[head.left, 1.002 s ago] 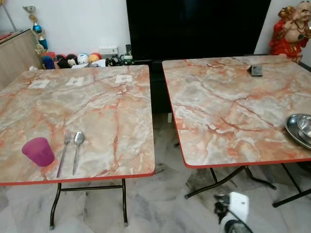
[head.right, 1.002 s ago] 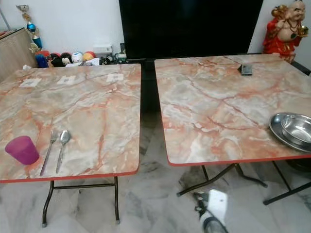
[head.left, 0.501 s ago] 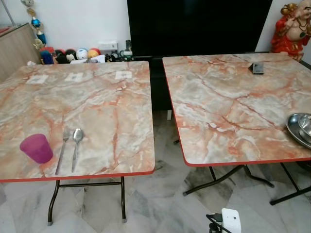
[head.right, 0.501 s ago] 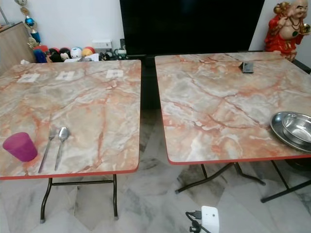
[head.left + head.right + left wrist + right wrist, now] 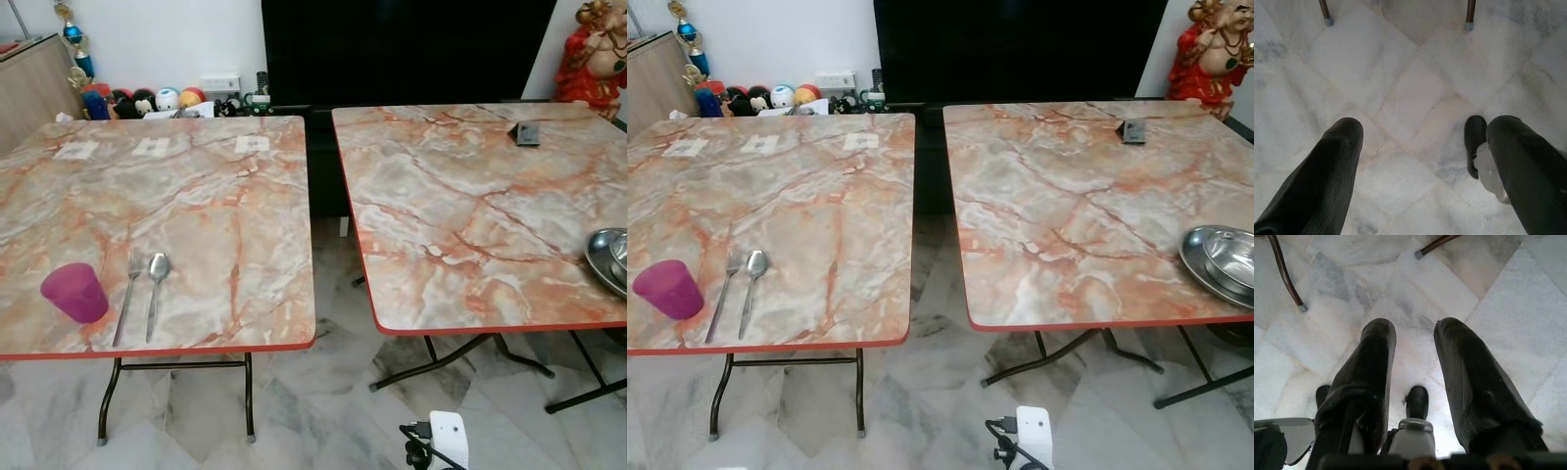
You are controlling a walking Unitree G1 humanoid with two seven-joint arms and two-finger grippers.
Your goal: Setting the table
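Right gripper (image 5: 1413, 330) lowered; cup (image 5: 74, 292) beside fork (image 5: 125, 302).

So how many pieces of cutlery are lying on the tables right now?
2. A fork and a spoon lie side by side on the left table, just right of the purple cup. The steel dishes on the right table could hide more.

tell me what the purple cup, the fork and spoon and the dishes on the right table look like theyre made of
The purple cup looks like plastic: even matte magenta, slightly see-through at the rim. The fork and spoon look like polished steel, grey with bright glints. The dishes, a bowl in a plate, seem stainless steel too, with mirror-like reflections. The tabletops show a glossy marble pattern, probably a printed laminate given the red edging.
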